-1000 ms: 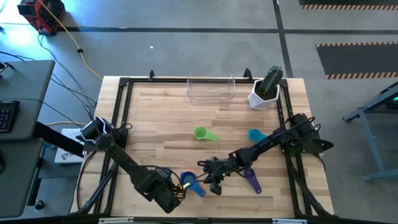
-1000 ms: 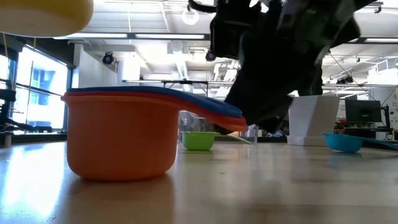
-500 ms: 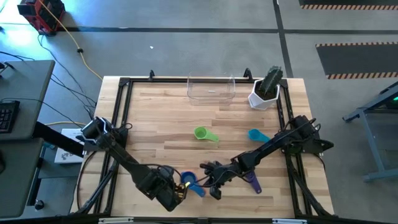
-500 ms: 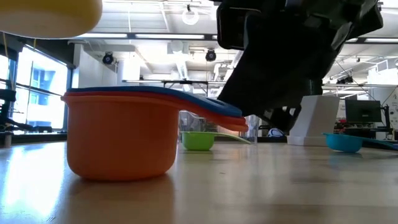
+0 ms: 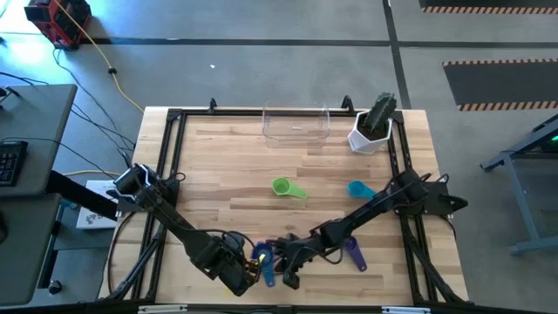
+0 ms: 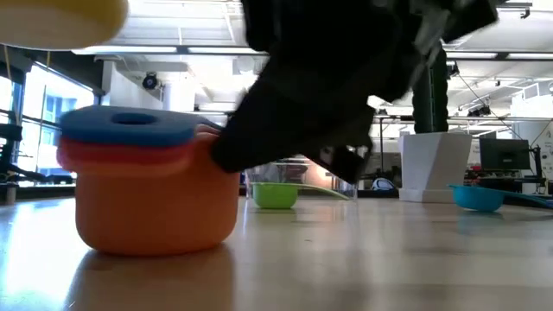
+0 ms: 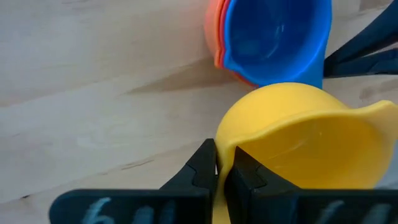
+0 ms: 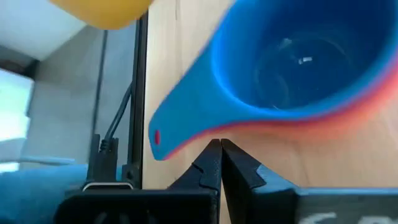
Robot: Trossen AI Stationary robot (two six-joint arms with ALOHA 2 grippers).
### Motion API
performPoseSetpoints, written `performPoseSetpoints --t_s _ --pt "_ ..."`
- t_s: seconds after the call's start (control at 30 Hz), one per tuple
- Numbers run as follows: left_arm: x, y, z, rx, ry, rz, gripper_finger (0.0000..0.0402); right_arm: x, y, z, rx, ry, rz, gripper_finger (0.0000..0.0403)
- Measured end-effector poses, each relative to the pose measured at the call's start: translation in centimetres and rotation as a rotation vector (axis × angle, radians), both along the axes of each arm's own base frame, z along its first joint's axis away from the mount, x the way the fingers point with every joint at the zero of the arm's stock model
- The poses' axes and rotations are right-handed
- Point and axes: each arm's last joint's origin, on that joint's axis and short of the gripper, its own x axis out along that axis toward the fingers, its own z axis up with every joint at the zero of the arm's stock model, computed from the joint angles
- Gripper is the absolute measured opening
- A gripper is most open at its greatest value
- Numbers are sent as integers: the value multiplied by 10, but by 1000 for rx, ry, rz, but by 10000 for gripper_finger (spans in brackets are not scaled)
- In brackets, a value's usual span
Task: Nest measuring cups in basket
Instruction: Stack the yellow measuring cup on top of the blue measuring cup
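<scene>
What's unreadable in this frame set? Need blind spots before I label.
- High view: the stack of orange, red and blue plastic measuring cups is partly covered by the right gripper.
- Low view: the clear plastic basket is hidden behind the right arm.
- Left wrist view: the yellow plastic measuring cup in the left gripper is cut off by the frame edge.

It was a robotics lab: a framed wooden table (image 5: 227, 166) stood on grey concrete floor (image 5: 261, 70) with hazard-striped tape (image 5: 497, 63), cables (image 5: 100, 52), monitors (image 6: 504, 155) beyond.

yellow cup (image 6: 60, 19) cropped, basket (image 6: 298, 177) mostly hidden
</scene>
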Motion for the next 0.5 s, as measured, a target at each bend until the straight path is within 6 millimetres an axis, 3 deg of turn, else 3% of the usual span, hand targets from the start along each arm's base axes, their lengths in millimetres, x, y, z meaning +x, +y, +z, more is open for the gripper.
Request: performPoseSetpoints --t_s 0.27,0.5 --pt "1 2 0 -1 3 15 8 24 7 6 -77 83 66 0" --pt "13 8 2 -58 -39 110 8 17 4 24 -179 190 45 0"
